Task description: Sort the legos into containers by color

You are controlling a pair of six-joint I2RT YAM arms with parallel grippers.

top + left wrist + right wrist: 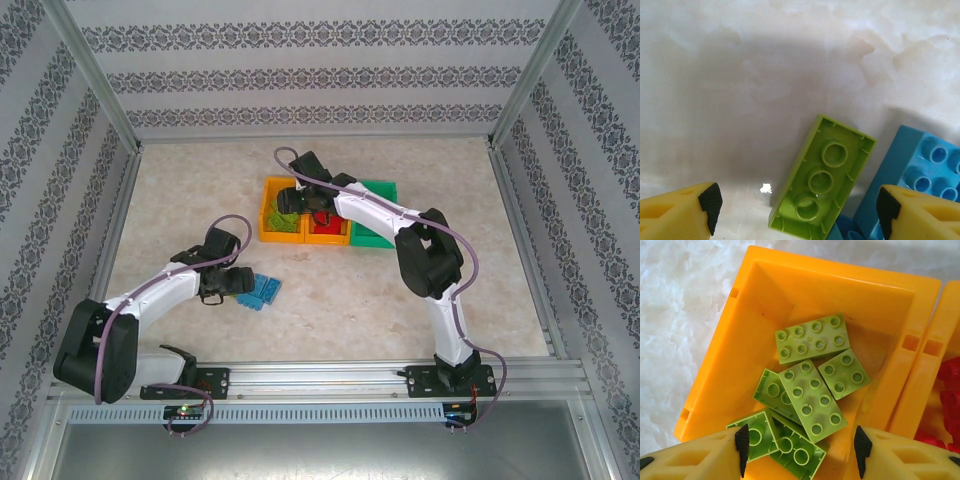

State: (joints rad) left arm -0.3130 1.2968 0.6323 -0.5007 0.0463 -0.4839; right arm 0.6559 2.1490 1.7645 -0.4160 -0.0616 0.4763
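Observation:
A lime green lego (822, 182) lies upside down on the table between the fingers of my left gripper (799, 210), which is open and not touching it. Blue legos (925, 170) lie just to its right, by my right-hand fingertip (887, 210). From above, the left gripper (238, 285) sits beside the blue legos (264, 291). My right gripper (802, 445) is open and holds nothing. It hangs over the left orange-yellow container (740, 340), where several lime green legos (812, 400) lie. Red legos (947, 400) fill the middle container (327, 239). The green container (378, 190) is on the right.
The three containers stand in a row at the middle back of the marble-patterned table (200, 200). Metal frame posts and patterned walls close in the sides and back. The right arm (425, 250) reaches across the green and middle containers.

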